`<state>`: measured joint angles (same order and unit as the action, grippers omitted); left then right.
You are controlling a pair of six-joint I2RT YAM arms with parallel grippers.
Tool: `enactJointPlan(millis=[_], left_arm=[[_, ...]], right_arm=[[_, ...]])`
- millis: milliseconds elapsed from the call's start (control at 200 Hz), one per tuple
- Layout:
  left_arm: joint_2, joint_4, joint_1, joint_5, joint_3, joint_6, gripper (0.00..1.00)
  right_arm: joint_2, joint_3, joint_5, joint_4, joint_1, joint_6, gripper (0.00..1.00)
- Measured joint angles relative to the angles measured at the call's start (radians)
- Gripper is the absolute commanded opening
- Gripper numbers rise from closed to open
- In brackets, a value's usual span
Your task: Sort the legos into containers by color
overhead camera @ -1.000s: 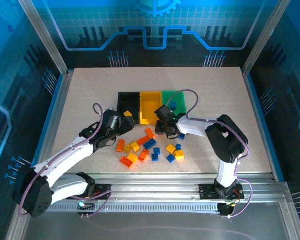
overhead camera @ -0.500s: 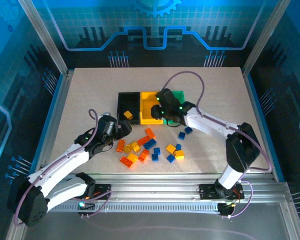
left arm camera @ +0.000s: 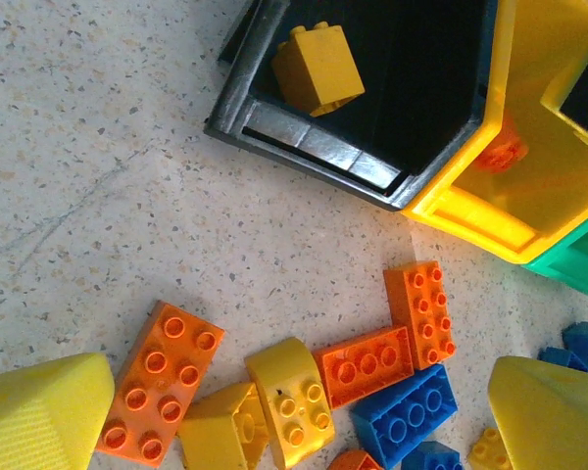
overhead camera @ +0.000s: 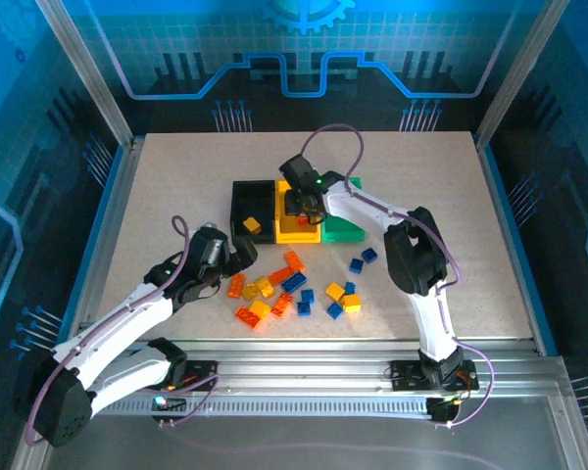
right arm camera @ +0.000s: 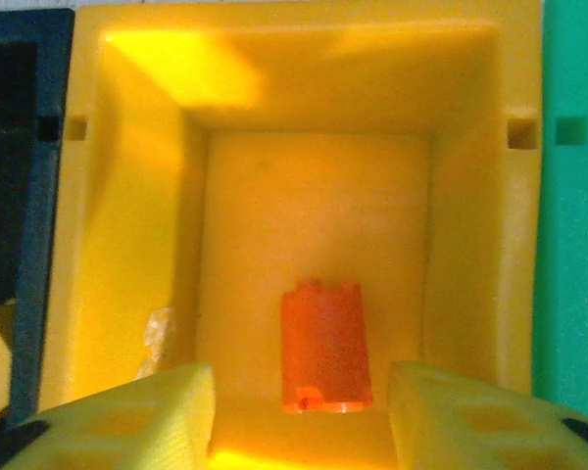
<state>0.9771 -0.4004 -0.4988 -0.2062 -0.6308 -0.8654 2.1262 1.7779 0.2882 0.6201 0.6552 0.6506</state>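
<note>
Right now the right claw (right arm camera: 299, 421) hangs over the yellow bin (right arm camera: 314, 88), its 2 fingers (right arm camera: 127, 416) spread apart and grasping nothing. Between them, a little ahead of the tips, an orange brick (right arm camera: 323, 348) lies loose on the bin's floor, with a clear gap to each finger. The black bin (right arm camera: 39, 255) adjoins the yellow one on that claw's left, the green bin (right arm camera: 568, 245) on its right; the 3 are joined in 1 row.

The left claw (left arm camera: 294, 416) hovers over the speckled table (left arm camera: 98, 196), released wide and holding nothing. Below it, between its yellow fingertips (left arm camera: 39, 411), lies a heap of loose legos (overhead camera: 274, 289): an orange 8-stud brick (left arm camera: 160, 392) next to the left fingertip, 2 yellow bricks (left arm camera: 289, 401) at the middle, 2 orange bricks (left arm camera: 372, 364) forming an L just ahead of those, and a blue brick (left arm camera: 404, 416) toward the right fingertip. Ahead of this claw stands the black bin's near corner, with 1 chunky yellow brick (left arm camera: 318, 67) resting inside. Farther to that claw's right, several blue bricks (overhead camera: 356, 265) and 2 more yellow ones lie scattered on the table, apart from the bins.
</note>
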Motion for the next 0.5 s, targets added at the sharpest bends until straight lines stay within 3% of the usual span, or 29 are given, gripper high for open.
enactJointPlan(millis=[205, 500], left_arm=[[-0.003, -0.001, 0.0, 0.008, 0.0, 0.003, 0.99], [-0.003, 0.002, 0.0, 0.032, 0.0, 0.006, 0.99]], right_arm=[[-0.088, -0.067, -0.004, -0.014, -0.002, -0.003, 0.68], [-0.591, -0.557, -0.019, -0.072, -0.006, 0.048, 0.76]])
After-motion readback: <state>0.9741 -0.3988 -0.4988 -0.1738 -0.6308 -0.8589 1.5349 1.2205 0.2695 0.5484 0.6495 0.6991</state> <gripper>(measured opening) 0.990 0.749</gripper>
